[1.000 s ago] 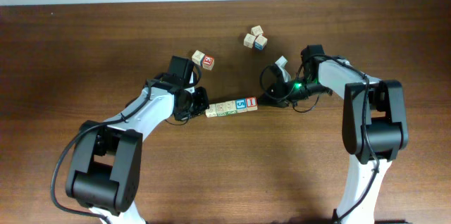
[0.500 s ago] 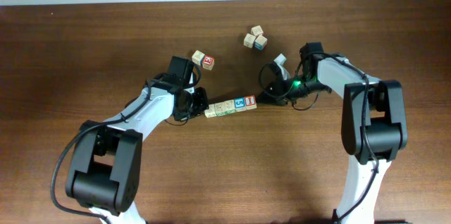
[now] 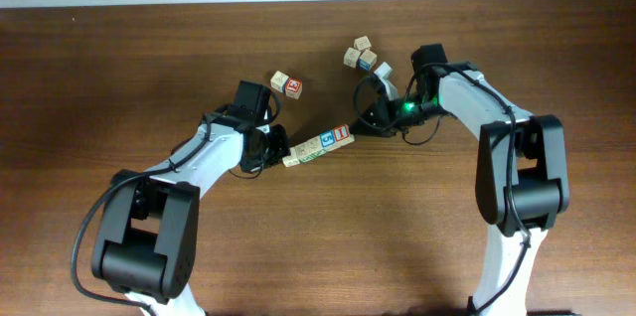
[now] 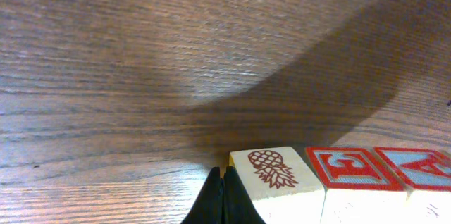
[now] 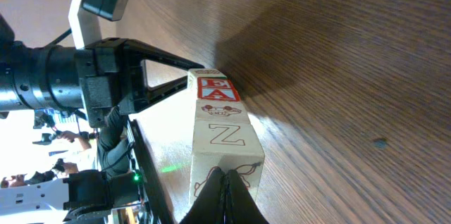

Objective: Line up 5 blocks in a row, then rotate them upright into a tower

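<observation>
The 5 blocks (image 3: 318, 145) are pressed together as one slanted line, the red-marked end lifted off the table at the right. My left gripper (image 3: 282, 153) is shut, with its tip beside the line's lower left end. In the left wrist view the shut gripper (image 4: 223, 197) touches the pineapple cube (image 4: 273, 175). My right gripper (image 3: 359, 127) is shut and sits against the upper right end. In the right wrist view that gripper (image 5: 225, 197) presses on the nearest cube (image 5: 227, 169), and the row (image 5: 220, 115) runs away from it. The two shut grippers hold the row between them.
A separate pair of cubes (image 3: 285, 82), one plain and one red, lies behind the left gripper. A cluster of three cubes (image 3: 361, 55) sits close behind the right gripper. Both arms curve in from the front edge.
The line has turned counter-clockwise: its right end swung up and away, its left end dropped slightly. My right gripper moved up and left with it. Both stayed shut.
</observation>
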Controlling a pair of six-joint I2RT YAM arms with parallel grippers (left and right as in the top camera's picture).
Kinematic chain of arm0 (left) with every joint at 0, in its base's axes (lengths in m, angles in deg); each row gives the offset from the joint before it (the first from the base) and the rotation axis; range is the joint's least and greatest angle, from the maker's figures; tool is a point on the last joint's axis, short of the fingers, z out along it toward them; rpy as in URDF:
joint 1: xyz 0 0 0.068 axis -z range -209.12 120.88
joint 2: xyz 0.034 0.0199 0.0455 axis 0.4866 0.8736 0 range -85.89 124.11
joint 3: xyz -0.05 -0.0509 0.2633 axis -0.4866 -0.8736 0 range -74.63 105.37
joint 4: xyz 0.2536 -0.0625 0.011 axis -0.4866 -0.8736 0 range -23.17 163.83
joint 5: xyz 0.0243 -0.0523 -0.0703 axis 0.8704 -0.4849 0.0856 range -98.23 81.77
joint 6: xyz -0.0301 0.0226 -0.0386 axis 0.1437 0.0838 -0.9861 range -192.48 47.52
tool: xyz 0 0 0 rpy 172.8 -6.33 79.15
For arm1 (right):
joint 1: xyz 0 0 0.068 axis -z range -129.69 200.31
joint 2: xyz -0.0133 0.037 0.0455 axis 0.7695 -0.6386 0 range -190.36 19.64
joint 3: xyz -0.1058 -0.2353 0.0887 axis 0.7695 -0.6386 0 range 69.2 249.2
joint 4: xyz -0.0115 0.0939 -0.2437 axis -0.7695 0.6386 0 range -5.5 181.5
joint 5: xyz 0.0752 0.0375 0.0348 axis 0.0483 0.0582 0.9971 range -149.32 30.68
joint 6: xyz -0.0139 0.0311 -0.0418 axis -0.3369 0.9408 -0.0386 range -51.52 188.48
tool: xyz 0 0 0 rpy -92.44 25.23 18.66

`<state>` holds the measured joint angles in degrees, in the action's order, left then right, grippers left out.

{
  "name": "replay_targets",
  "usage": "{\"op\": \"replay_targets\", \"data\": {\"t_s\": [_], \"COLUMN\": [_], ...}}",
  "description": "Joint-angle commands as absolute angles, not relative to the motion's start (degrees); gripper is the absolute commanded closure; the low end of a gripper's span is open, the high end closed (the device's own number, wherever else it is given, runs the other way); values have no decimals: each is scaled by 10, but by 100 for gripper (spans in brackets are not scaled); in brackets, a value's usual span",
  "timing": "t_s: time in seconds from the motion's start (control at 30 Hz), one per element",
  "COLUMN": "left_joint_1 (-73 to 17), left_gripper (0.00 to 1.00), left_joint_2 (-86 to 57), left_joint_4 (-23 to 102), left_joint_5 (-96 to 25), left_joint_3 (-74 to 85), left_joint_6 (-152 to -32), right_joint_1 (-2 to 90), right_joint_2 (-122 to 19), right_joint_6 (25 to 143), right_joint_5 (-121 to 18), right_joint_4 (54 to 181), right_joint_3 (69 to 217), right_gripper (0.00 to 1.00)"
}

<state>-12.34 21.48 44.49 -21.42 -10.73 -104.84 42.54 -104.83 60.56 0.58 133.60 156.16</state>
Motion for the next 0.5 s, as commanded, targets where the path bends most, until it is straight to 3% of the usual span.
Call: {"op": "replay_targets", "data": {"t_s": [0.0, 0.47], "left_joint_1": [-105, -105], "left_gripper": [100, 100], "left_joint_2": [220, 220], "left_joint_4": [462, 462], "left_joint_5": [-294, -295], "left_joint_3": [-104, -104], "left_joint_6": [-1043, -1043], "right_joint_1": [372, 371], "right_joint_2": [-1040, -1052], "right_joint_6": [597, 636], "right_joint_5": [39, -4], "right_joint_4": [1338, 1318], "right_joint_3": [1563, 1560], "right_gripper": [96, 96]}}
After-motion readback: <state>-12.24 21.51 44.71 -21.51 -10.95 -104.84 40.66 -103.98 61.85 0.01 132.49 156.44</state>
